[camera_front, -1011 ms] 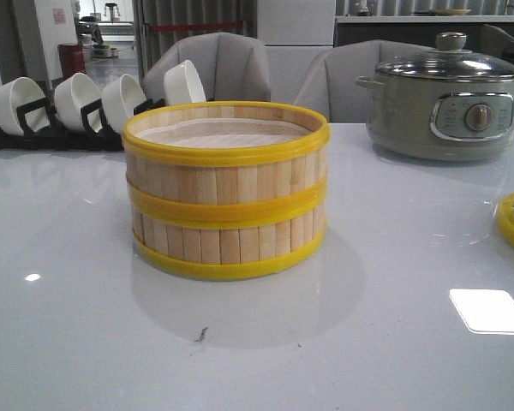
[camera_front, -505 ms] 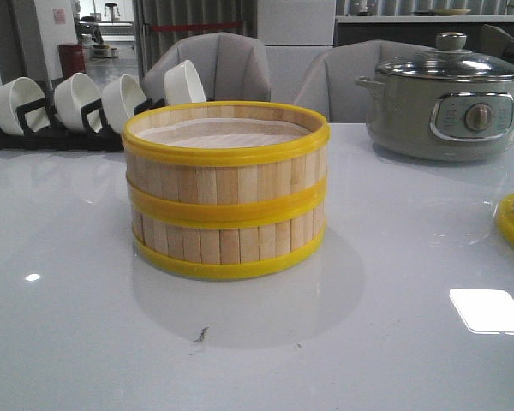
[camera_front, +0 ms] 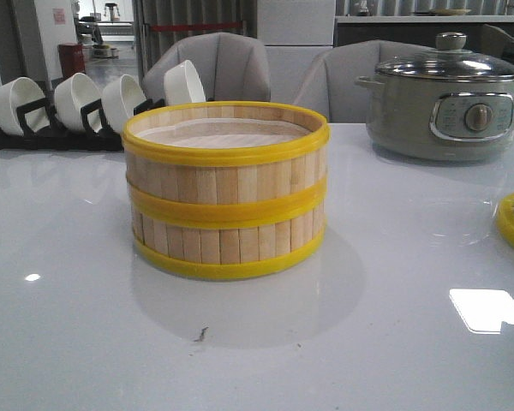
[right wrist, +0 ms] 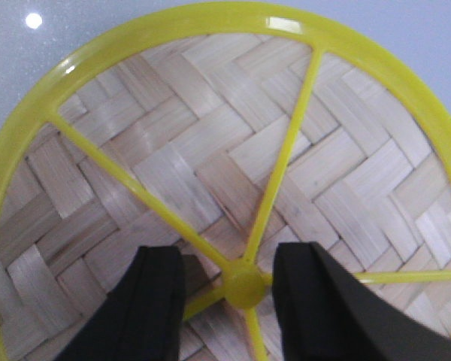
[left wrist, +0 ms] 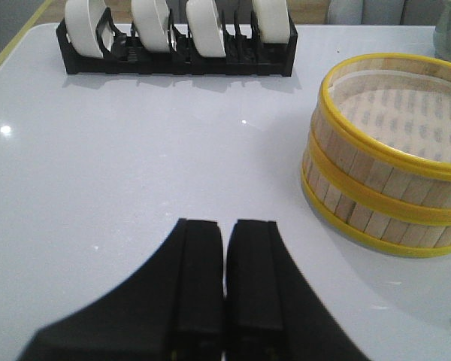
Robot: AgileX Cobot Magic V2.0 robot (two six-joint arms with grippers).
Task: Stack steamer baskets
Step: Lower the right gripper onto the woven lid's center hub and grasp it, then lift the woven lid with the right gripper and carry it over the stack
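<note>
Front view: we see two baskets (camera_front: 226, 190) stacked; lid (right wrist: 225, 180) remains. Right gripper (right wrist: 229, 289) jaws open astride its hub, empty; left gripper (left wrist: 225, 278) closed, empty.

No text, brand, number or sign is showing legibly in any view. The grey electric pot (camera_front: 445, 104) standing at the far right edge of the surface is carrying a control panel (camera_front: 471, 116) with small markings around its knob, but they are appearing too small and blurred to read. A small red sign (camera_front: 59, 15) is hanging on the wall beyond the far left corner, its writing likewise unreadable.
</note>
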